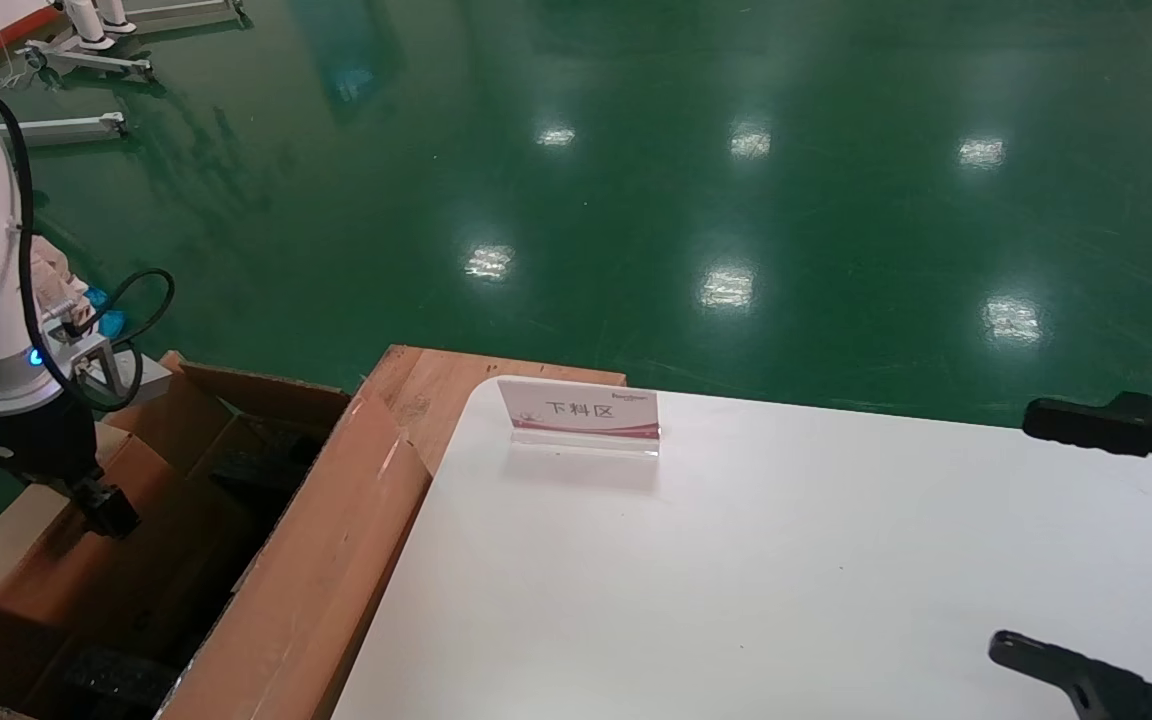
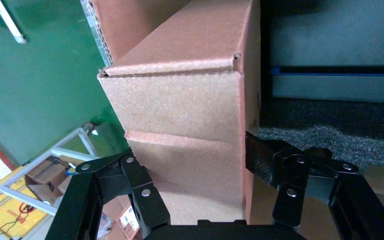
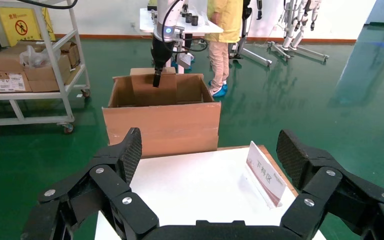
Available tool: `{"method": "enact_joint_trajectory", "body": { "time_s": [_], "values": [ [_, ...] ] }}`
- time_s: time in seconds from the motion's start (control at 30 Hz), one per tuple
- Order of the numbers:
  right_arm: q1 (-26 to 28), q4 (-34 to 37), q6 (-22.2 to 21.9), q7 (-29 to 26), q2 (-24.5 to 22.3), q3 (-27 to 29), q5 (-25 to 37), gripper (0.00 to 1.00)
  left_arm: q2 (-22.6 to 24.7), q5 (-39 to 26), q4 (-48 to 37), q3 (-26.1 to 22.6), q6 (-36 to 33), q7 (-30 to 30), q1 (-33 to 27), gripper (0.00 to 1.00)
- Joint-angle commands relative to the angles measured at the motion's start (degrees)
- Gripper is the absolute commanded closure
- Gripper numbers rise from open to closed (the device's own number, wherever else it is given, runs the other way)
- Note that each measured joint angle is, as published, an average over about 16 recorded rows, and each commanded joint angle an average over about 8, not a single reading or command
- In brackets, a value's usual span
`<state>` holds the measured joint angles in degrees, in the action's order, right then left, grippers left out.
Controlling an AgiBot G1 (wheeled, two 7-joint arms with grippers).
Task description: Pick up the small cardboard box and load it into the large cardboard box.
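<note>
In the left wrist view the small cardboard box, plain brown, fills the space between the black fingers. My left gripper is shut on it. From the head view my left gripper hangs down inside the large cardboard box, with the small cardboard box between its fingers. Black foam lies beside the held carton. The right wrist view shows the large cardboard box farther off, the small cardboard box inside it. My right gripper hovers open over the table's right side, nothing between its fingers.
A white table carries an acrylic sign stand near its far edge. A reddish wooden board sits between table and carton. Beyond the carton stand a wheeled shelf cart with boxes and a person.
</note>
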<state>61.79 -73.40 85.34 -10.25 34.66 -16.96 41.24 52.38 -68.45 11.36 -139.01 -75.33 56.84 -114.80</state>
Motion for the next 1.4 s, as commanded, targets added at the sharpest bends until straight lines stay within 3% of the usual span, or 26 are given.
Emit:
{"method": "enact_joint_trajectory", "body": {
  "time_s": [0.03,0.1,1.1,1.4],
  "values": [
    [-0.01,0.01,-0.01,0.00,0.00,-0.01,0.00,0.00,0.11,0.21,-0.70,0.14,-0.06,-0.52,0.47,0.04],
    [0.00,0.01,-0.01,0.00,0.00,-0.02,-0.01,0.00,0.10,0.23,-0.66,0.14,-0.10,-0.44,0.44,0.00],
    [0.00,0.01,-0.01,0.00,0.00,0.03,-0.01,0.00,0.00,-0.04,0.35,0.04,0.03,-0.04,-0.43,0.00],
    [0.02,0.04,0.00,0.03,0.00,0.00,-0.02,0.00,1.18,0.53,5.12,1.44,3.46,-4.22,-6.89,0.00]
  ]
}}
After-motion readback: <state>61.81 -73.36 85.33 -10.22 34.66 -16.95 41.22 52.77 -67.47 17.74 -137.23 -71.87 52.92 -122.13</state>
